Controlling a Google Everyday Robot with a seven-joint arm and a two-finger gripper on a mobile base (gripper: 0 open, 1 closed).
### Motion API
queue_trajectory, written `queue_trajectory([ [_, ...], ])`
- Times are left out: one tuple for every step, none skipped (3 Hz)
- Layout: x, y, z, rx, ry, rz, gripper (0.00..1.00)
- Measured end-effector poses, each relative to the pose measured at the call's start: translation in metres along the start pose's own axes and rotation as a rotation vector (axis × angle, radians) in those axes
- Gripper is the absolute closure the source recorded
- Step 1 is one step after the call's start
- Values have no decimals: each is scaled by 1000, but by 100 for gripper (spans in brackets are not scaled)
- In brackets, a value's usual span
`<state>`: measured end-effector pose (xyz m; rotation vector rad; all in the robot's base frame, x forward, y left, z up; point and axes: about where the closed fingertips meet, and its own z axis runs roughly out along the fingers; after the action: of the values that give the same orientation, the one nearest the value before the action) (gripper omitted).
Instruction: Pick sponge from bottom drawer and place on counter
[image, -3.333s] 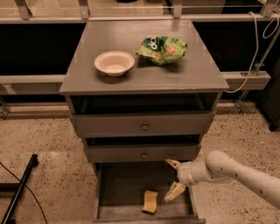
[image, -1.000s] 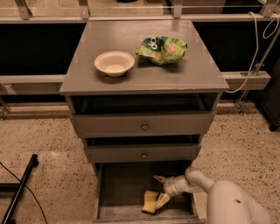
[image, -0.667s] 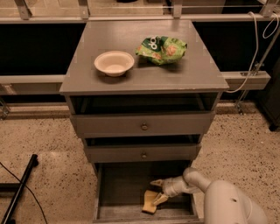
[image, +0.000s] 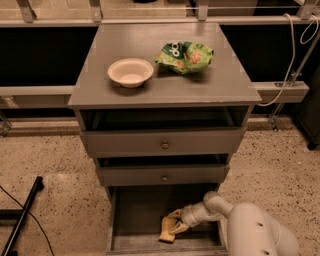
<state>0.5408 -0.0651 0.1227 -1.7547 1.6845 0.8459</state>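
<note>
The pale-yellow sponge (image: 166, 232) lies on the floor of the open bottom drawer (image: 135, 220), near its middle. My gripper (image: 173, 224) reaches into the drawer from the right at the end of the white arm (image: 240, 225), and its yellowish fingers (image: 175, 216) sit over the sponge's top right end. The sponge still rests on the drawer floor. The grey counter (image: 165, 65) tops the cabinet above.
A white bowl (image: 130, 72) and a green snack bag (image: 185, 56) sit on the counter. Two shallower drawers with brass knobs (image: 164, 145) are above the bottom drawer. A black bar (image: 22, 215) lies on the speckled floor at left. Cables (image: 295, 60) hang at right.
The arm swung down from the right and the gripper moved into the bottom drawer onto the sponge. Over the last second it edged slightly left; the sponge has barely shifted.
</note>
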Motion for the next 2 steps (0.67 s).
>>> queue_trajectory([
  [-17, 7, -10, 15, -67, -29, 100],
  [-47, 9, -52, 88, -267, -72, 100],
])
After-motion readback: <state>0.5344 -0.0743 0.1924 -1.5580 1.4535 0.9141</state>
